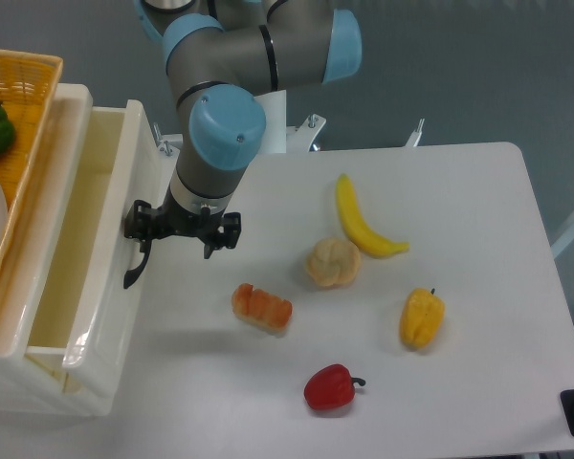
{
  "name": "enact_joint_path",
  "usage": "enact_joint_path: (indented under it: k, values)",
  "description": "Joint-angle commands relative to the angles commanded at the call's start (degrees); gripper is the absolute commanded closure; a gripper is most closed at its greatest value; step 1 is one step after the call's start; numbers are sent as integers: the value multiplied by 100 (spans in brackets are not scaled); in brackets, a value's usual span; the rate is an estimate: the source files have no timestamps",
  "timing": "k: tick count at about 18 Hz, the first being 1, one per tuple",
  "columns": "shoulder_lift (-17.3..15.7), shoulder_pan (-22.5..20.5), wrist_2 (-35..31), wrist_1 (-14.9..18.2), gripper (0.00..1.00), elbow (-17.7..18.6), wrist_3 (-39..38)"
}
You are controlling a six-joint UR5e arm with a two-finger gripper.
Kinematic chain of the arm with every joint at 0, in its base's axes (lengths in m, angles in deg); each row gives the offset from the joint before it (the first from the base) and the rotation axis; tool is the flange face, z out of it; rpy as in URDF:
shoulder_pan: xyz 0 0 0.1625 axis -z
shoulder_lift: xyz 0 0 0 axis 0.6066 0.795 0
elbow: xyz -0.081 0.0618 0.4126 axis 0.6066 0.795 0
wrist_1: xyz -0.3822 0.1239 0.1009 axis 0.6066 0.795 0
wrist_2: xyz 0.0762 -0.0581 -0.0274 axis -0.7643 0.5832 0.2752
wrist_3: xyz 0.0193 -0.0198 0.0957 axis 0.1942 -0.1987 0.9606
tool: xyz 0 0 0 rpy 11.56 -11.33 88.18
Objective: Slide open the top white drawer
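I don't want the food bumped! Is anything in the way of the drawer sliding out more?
Nothing visible blocks it. The top drawer slides right over bare table; the bread roll lies farther right, apart from it.

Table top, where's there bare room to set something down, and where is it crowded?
Bare patches on the table: the far right corner beyond the banana, and the near strip between the red pepper and the top white drawer. It's crowded mid-table, around the bun, bread and yellow pepper.
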Motion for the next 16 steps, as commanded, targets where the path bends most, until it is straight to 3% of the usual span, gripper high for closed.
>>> enact_joint_path:
  k: [16]
  values:
    - [-9,-422,-26,0,0,-149,44]
